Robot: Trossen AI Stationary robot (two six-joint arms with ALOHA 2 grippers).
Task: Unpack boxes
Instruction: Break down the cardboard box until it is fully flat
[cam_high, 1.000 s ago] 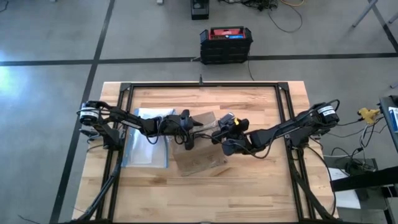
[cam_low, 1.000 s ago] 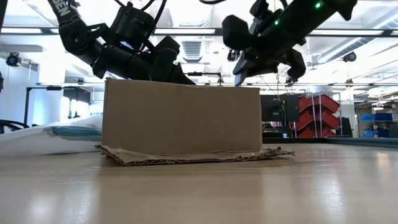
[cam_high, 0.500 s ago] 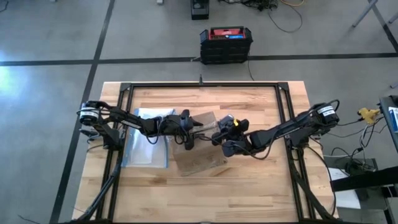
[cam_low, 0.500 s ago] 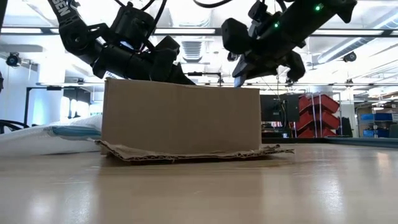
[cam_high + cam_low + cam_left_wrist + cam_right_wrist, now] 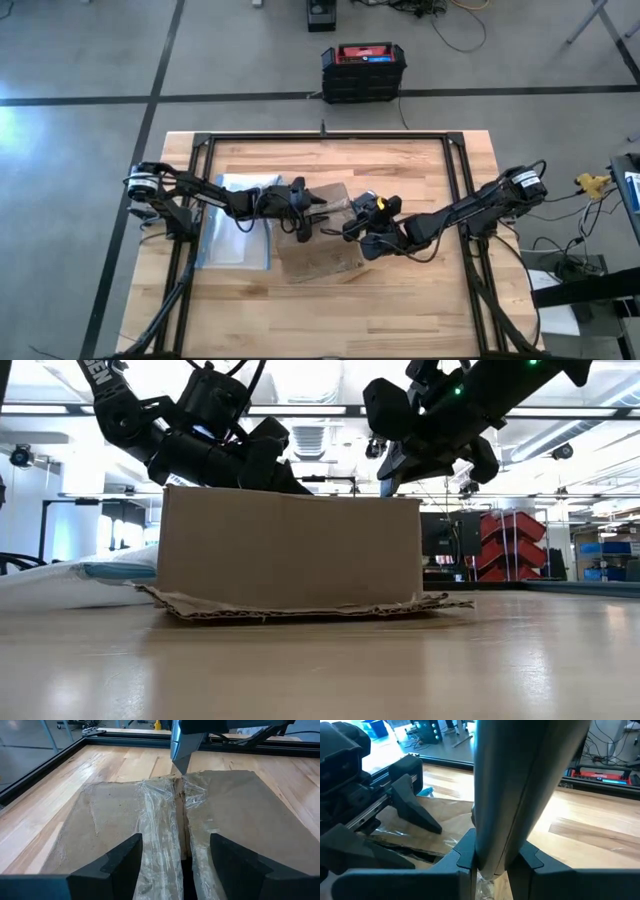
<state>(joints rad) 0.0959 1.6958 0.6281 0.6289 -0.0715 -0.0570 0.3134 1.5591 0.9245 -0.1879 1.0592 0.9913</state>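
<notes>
Box [image 5: 318,232] mid-table; I see it nudged slightly since a second ago. Right gripper [image 5: 352,228], clamping a grey tool [image 5: 520,785], shifted along the taped seam. Left gripper [image 5: 312,210] half open, empty, unmoved.
</notes>
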